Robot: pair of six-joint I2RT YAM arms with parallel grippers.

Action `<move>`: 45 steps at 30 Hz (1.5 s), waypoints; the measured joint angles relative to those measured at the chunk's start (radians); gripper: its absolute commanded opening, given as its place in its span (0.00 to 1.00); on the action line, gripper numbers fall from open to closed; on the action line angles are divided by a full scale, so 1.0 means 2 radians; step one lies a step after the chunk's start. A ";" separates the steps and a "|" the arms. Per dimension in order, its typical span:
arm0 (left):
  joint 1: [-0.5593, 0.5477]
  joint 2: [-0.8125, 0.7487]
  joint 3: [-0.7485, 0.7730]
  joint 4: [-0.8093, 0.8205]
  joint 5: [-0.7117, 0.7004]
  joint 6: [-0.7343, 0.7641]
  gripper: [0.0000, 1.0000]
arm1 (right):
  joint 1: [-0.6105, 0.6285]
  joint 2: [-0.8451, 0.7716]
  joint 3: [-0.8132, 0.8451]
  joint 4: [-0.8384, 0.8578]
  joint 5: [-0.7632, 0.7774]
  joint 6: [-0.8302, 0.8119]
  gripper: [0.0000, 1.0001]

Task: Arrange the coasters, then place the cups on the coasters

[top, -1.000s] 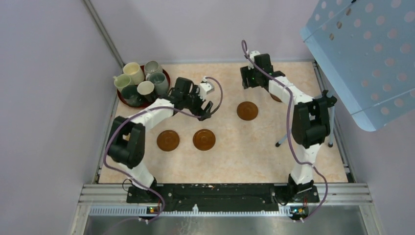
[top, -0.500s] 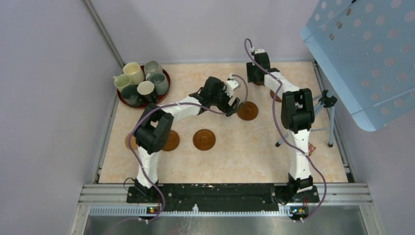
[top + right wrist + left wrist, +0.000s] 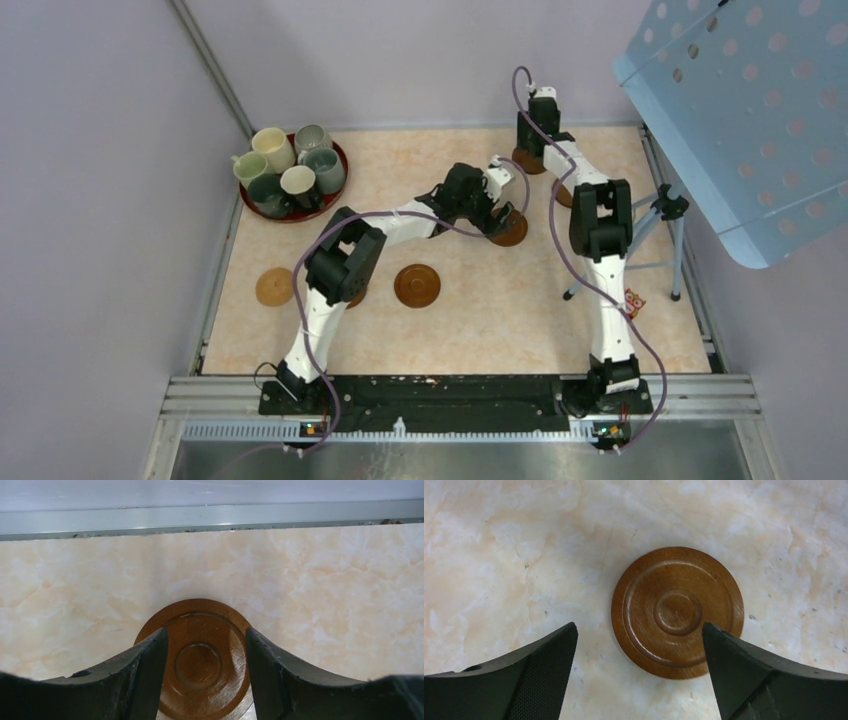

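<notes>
**Left arm.** The left gripper (image 3: 639, 627) hangs over the middle of the table (image 3: 480, 320). Its jaws are spread wide and hold nothing. The mid coaster (image 3: 677, 612) lies flat on the table below it. In the wrist view the coaster sits off-centre in the gap, toward the right-hand finger (image 3: 744, 670), whose tip overlaps the disc's rim. The left-hand finger (image 3: 534, 675) is clear of it. Whether the finger touches the disc cannot be told.

**Right arm.** The right gripper (image 3: 206, 632) reaches to the far edge of the table. Its jaws stand partly spread, with a gap narrower than the disc beneath. The far coaster (image 3: 200, 662) lies flat under them, near the metal rail (image 3: 210, 517). Both fingers overlap the disc in the wrist view. Contact cannot be told, and nothing is pinched.

**Other coasters.**
- The tan coaster (image 3: 275, 287) lies at near left.
- The elbow coaster (image 3: 356, 298) lies just beside it and is partly hidden by the left arm.
- The near coaster (image 3: 417, 285) lies to the right of those two.
- The hidden coaster (image 3: 562, 198) shows only in part beneath the right arm.

**Cups.** All six cups (image 3: 298, 182) stand upright and close together on the tray (image 3: 290, 215) at the far left corner, well apart from every coaster.
</notes>
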 measured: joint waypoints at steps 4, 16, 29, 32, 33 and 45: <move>0.000 0.028 0.028 -0.001 -0.005 -0.001 0.99 | -0.004 0.025 0.019 0.000 0.008 0.000 0.57; 0.001 0.047 0.033 -0.014 -0.008 0.018 0.88 | -0.009 0.038 0.023 -0.008 -0.004 -0.001 0.46; 0.001 -0.018 -0.046 -0.046 -0.001 0.067 0.84 | -0.012 0.025 0.005 -0.016 -0.056 -0.035 0.40; 0.001 -0.033 -0.063 -0.055 -0.001 0.075 0.84 | -0.012 0.022 0.005 -0.030 -0.069 -0.048 0.40; 0.001 -0.038 -0.069 -0.058 -0.001 0.077 0.84 | -0.012 0.020 0.003 -0.035 -0.074 -0.053 0.40; 0.001 -0.071 -0.107 -0.080 0.000 0.088 0.83 | -0.011 -0.032 -0.056 -0.090 -0.130 -0.093 0.32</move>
